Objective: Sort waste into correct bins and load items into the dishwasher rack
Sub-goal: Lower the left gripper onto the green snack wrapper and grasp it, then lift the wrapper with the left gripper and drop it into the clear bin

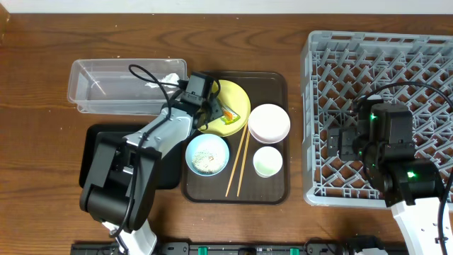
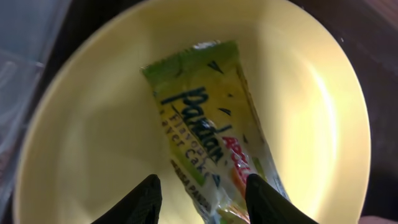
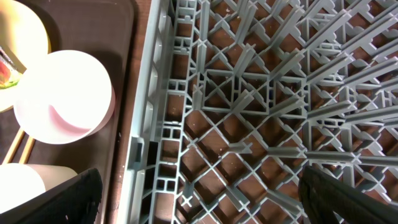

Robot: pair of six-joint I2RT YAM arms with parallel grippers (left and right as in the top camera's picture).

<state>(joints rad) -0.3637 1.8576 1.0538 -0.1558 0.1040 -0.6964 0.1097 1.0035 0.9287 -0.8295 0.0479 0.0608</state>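
The green-and-orange wrapper [image 2: 208,118] lies on the round yellow plate [image 2: 87,124], also seen from overhead [image 1: 228,114] on the plate [image 1: 239,99]. My left gripper [image 2: 200,202] is partly open just above the wrapper, its fingers on either side of the wrapper's near end. My right gripper [image 3: 199,196] is open wide and empty above the left edge of the grey dishwasher rack [image 3: 261,93]. The light blue bowl [image 1: 207,154] holds white grains. The pinkish-white bowl [image 1: 269,122], pale green cup [image 1: 267,161] and chopsticks [image 1: 238,161] lie on the brown tray. The clear tub [image 1: 120,86] holds a crumpled white scrap [image 1: 165,79].
The dark brown serving tray [image 1: 277,79] sits mid-table. The black tray [image 1: 95,138] lies left of it, partly under my left arm. The rack [image 1: 382,113] fills the right side.
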